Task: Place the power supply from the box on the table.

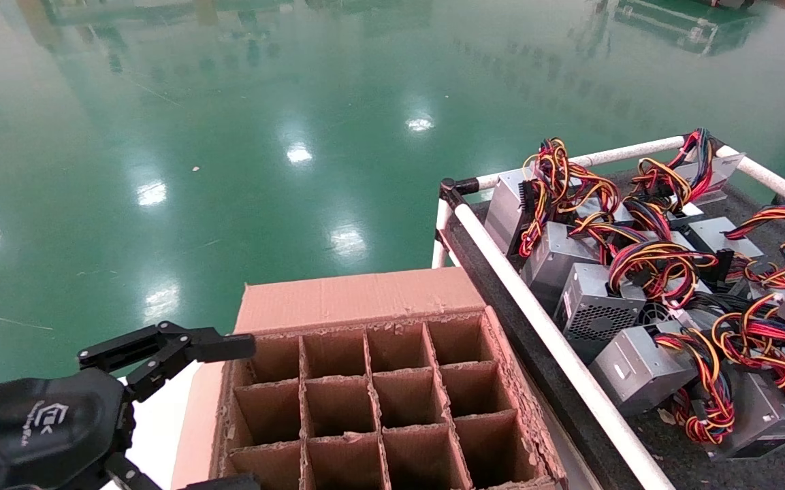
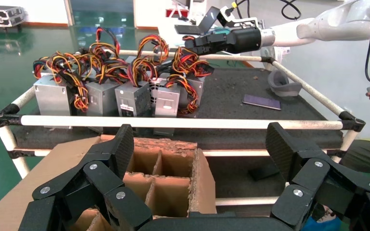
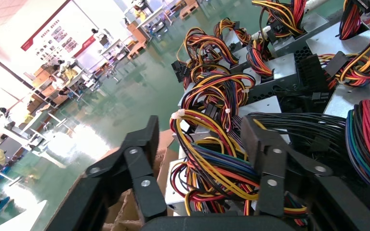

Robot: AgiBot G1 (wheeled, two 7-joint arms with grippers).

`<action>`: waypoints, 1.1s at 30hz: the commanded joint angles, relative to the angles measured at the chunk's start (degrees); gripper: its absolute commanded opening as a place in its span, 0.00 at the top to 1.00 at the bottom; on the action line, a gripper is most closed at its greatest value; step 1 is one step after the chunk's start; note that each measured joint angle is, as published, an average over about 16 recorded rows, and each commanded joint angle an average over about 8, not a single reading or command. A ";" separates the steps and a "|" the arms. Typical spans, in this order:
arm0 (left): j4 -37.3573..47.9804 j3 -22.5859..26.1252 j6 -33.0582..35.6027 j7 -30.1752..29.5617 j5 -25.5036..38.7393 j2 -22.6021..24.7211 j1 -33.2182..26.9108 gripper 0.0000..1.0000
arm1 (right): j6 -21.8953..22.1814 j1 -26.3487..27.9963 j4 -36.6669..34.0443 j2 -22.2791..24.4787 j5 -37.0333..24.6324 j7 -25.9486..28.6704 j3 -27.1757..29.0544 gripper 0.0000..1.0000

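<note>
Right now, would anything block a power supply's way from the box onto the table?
The white pipe rail runs along the table's edge beside the box, to be cleared. Past it, power supplies crowd the surface. The left end effector hovers open by the box, the right end effector over the table.

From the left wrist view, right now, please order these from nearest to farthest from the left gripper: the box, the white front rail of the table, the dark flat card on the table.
1. The box, directly under the open left gripper.
2. The white front rail, just beyond the box.
3. The dark flat card, farther back on the table, toward its right side.
</note>
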 commanded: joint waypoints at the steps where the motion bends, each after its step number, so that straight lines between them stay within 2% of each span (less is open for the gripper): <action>1: 0.00 0.00 0.00 0.00 0.00 0.00 0.00 0.00 | 0.03 0.10 0.05 -0.03 0.09 0.12 0.05 0.00; 20: 0.00 0.00 0.00 0.00 0.00 0.00 0.00 0.00 | 3.03 0.26 8.23 1.71 2.75 4.27 1.60 0.00; 33: 0.02 0.00 -0.02 0.00 -0.01 -0.01 0.01 0.00 | 3.76 0.31 14.97 1.23 2.03 3.77 2.24 0.00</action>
